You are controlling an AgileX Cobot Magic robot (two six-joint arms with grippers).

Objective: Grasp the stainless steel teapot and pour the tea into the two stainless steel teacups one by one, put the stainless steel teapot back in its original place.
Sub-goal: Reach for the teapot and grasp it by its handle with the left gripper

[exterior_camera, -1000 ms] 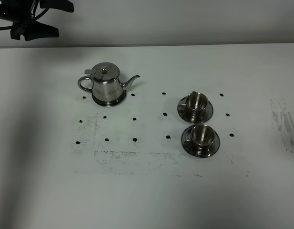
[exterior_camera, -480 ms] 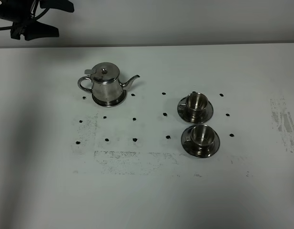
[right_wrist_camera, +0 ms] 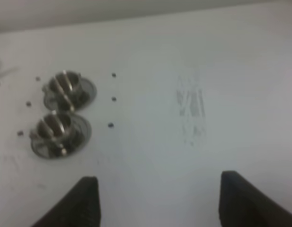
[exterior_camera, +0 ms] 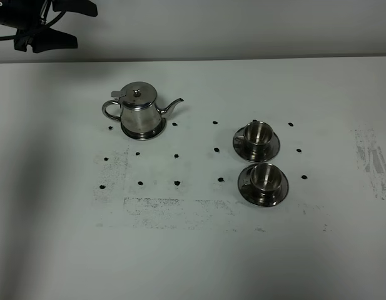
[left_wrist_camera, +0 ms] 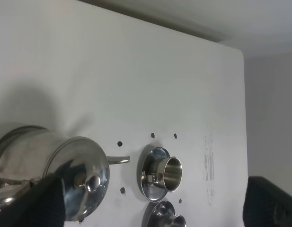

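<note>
**Teapot upright on its disc, both arms clear of it**

The stainless steel teapot (exterior_camera: pixel 139 112) stands upright on the white surface (exterior_camera: pixel 193 250), left of centre and toward the far side. Its lid is down, the loop handle faces left and the thin spout faces right, toward the cups. The rim of the round steel disc (exterior_camera: pixel 156 132) shows under its base.

The two teacups sit right of centre, one behind the other – the far cup (exterior_camera: pixel 259 132) and the near cup (exterior_camera: pixel 264 177). Each stands on its own saucer, and the saucers lie just beside each other. Both cup handles turn toward the teapot's side. Whether either cup holds liquid cannot be told.

The left jaws hang in the far-left corner of the high view, well apart from the teapot. They are spread wide and grip nothing – the wrist view shows one dark finger (left_wrist_camera: pixel 39 203) at each side, with the lid between them below. The right jaws appear only in their own wrist view, fingers (right_wrist_camera: pixel 72 203) also wide apart and empty, with both cups ahead and to one side.

Small black dots (exterior_camera: pixel 176 156) mark the surface around the pot and cups.
</note>
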